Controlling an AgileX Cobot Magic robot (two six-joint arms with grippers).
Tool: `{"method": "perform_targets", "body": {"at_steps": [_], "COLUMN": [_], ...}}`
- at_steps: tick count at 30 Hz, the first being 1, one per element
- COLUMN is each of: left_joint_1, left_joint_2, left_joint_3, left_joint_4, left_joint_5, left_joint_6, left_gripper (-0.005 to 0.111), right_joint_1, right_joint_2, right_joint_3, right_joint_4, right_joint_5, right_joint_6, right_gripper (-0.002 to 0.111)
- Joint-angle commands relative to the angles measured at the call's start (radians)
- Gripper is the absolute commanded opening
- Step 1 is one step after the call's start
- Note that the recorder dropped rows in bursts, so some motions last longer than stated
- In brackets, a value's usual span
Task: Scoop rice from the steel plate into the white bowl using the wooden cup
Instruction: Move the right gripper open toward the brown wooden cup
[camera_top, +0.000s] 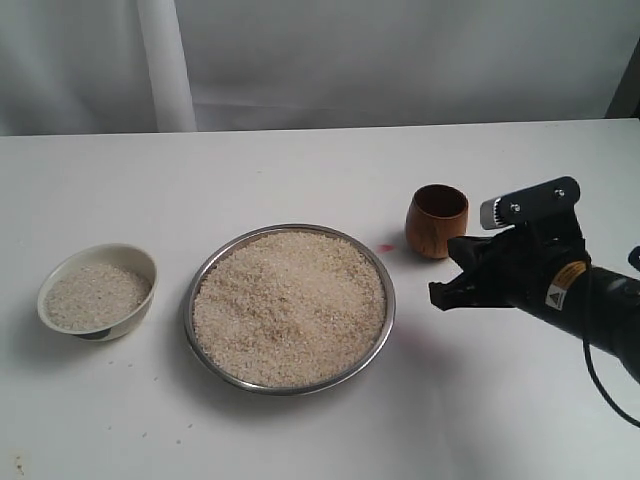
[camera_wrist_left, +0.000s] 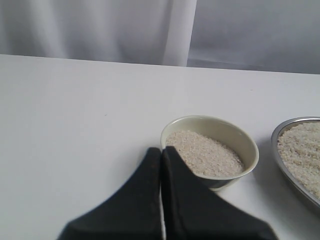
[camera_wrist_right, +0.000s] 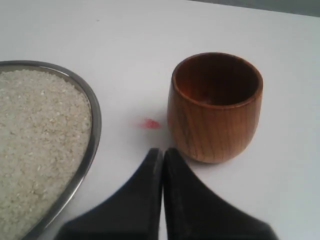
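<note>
Overview high, wrists low; common steel plate

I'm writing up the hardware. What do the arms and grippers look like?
The left gripper and right gripper both have matte black fingers tapering to narrow tips. The right arm is black, with a grey bracket on top, a yellow warning label and a black cable. The left arm itself is unseen.
</note>
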Motion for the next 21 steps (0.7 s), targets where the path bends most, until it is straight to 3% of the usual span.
{"method": "perform_targets", "body": {"at_steps": [1,8,10,12,13,15,18,21], "left_joint_1": [0.001,0.001,0.001,0.001,0.001,0.001,0.001,0.001], "left_joint_2": [0.004,0.004,0.004,0.004,0.004,0.004,0.004,0.004], "left_joint_3": [-0.003,-0.003,-0.003,-0.003,-0.003,-0.003,-0.003,-0.003], "left_joint_4": [-0.005,-0.005,-0.005,-0.005,-0.005,-0.005,-0.005,-0.005], "left_joint_5": [-0.007,-0.007,-0.007,-0.007,-0.007,-0.007,-0.007,-0.007], "left_joint_6": [-0.005,-0.005,-0.005,-0.005,-0.005,-0.005,-0.005,-0.005], "left_gripper": [0.0,0.0,0.0,0.0,0.0,0.0,0.0,0.0], "right_joint_1": [0.003,0.003,0.003,0.003,0.003,0.003,0.003,0.003], "right_joint_2": [0.0,0.0,0.0,0.003,0.005,0.005,0.005,0.005], "right_joint_3": [0.04,0.042,0.042,0.042,0.042,0.042,0.042,0.042], "right_joint_4": [0.008,0.008,0.008,0.008,0.008,0.008,0.008,0.008], "right_joint_5": [-0.044,-0.038,-0.04,-0.038,-0.04,-0.048,-0.076,-0.081], "right_joint_6": [-0.032,-0.037,-0.049,-0.123,-0.135,-0.135,-0.135,-0.135], "right_gripper": [0.0,0.002,0.017,0.043,0.064,0.085,0.101,0.104]}}
